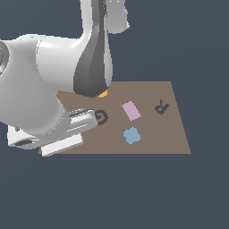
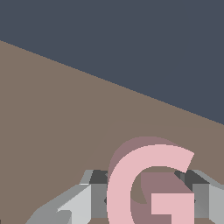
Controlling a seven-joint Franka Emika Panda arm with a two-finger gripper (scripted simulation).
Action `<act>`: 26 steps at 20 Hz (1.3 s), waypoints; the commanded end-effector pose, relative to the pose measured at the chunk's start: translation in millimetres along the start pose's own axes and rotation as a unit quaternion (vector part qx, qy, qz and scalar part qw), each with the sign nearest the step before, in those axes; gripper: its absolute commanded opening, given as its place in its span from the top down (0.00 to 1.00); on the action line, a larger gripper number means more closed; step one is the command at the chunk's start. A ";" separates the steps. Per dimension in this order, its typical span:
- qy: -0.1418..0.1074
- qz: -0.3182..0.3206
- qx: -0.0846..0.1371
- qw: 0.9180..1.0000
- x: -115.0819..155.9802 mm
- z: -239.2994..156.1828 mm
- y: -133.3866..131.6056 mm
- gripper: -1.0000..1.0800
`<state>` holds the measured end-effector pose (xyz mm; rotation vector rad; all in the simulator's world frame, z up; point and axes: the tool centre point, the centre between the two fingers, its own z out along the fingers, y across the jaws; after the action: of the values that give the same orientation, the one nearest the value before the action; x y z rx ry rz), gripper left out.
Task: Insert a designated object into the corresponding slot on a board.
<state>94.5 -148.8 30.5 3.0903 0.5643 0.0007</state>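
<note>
Two fingers (image 2: 81, 201) of the gripper (image 2: 148, 199) clamp the pink G (image 2: 148, 183); the carrying step is underway, and next it must align over the G-shaped slot (image 1: 101, 117) just ahead on the board (image 1: 156, 138).

G-shaped recess (image 1: 101, 117), rectangle (image 1: 131, 110), clover piece (image 1: 131, 135), R-shaped recess (image 1: 161, 107) on the board (image 1: 174, 138).

No printed text, label, brand or number could be read anywhere. The only letter forms were shapes: the pink block (image 2: 151, 188) itself formed a G, and the board (image 1: 147, 147) carried two dark letter-shaped recesses, a G slot (image 1: 102, 117) and an R recess (image 1: 161, 107), cut in rather than printed.
</note>
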 end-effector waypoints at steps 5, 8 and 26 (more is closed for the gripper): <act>0.000 0.000 0.000 1.000 0.0 -0.6 0.1 1.00; 0.000 0.000 0.000 1.000 -0.1 -4.6 0.4 1.00; 0.000 -0.020 0.000 1.000 -13.1 -5.4 -45.6 1.00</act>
<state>70.9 -117.8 35.1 3.0809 0.6145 -0.0017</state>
